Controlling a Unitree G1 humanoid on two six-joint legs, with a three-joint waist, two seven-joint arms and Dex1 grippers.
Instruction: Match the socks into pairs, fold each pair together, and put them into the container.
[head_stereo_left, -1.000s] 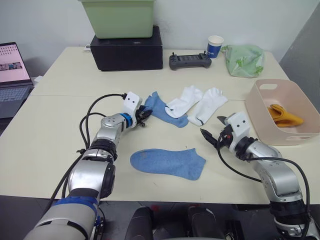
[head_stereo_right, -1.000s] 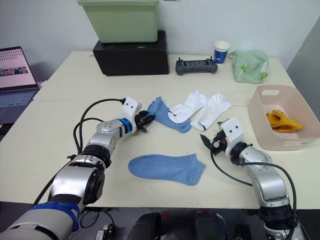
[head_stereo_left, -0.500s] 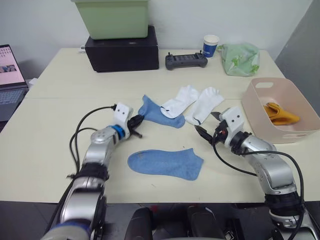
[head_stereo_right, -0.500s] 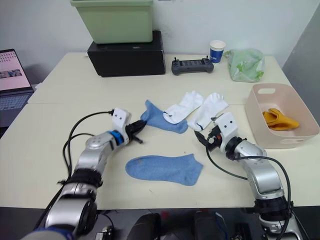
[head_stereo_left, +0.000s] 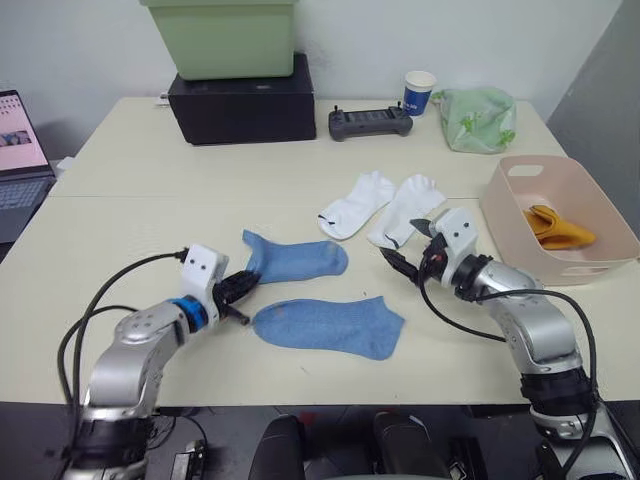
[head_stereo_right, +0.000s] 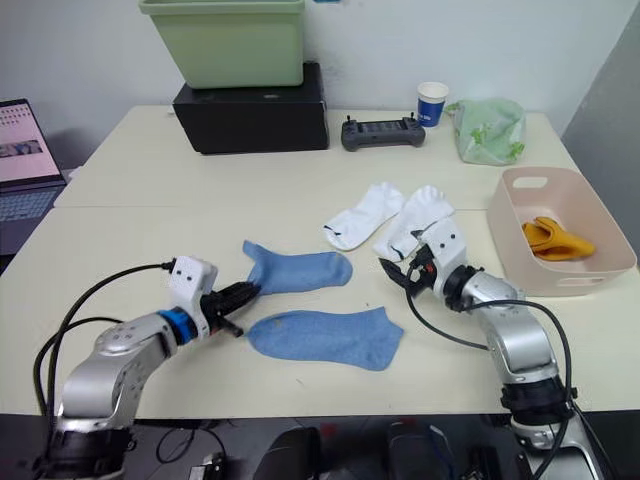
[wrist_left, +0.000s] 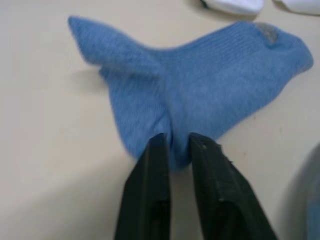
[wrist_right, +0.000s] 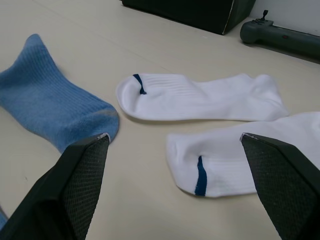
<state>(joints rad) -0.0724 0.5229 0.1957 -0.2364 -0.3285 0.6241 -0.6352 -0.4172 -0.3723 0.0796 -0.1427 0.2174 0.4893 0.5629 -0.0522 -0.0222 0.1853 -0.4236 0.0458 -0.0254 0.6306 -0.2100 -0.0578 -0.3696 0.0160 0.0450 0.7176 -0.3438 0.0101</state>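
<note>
Left tool (wrist_left: 175, 150): black fingers clamped on the heel edge of one blue sock; it sits low over the table, near the front left part.
Held blue sock (head_stereo_left: 295, 260): lies flat on the table, cuff toward the left tool, toe pointing to the white socks; only the pinched edge is between the fingers.
Second blue sock (head_stereo_left: 328, 325): flat on the table just in front of the held one, close beside it; I cannot tell if they touch.
Right tool (head_stereo_left: 408, 255): fingers wide apart, holding nothing, hovering at the near end of the white socks.
White socks: two with dark marks, side by side in the middle of the table, one (head_stereo_left: 358, 203) more to the left and one (head_stereo_left: 406, 210) more to the right; the right one lies just beside the right tool.
Container (head_stereo_left: 500, 205): pale pink basin at the right side of the table, well apart from the loose socks.
Orange socks (head_stereo_left: 556, 226): a folded mustard-orange bundle lying inside the container.
Table (head_stereo_left: 120, 220): cream top, it carries all the things.
Back edge of table: black box (head_stereo_left: 242, 97) with a light green bin (head_stereo_left: 222, 36) on top, a dark controller (head_stereo_left: 370, 122), a blue and white paper cup (head_stereo_left: 419, 92), a pale green bag (head_stereo_left: 476, 118).
Far left: a laptop (head_stereo_left: 18, 135) with the screen on.
</note>
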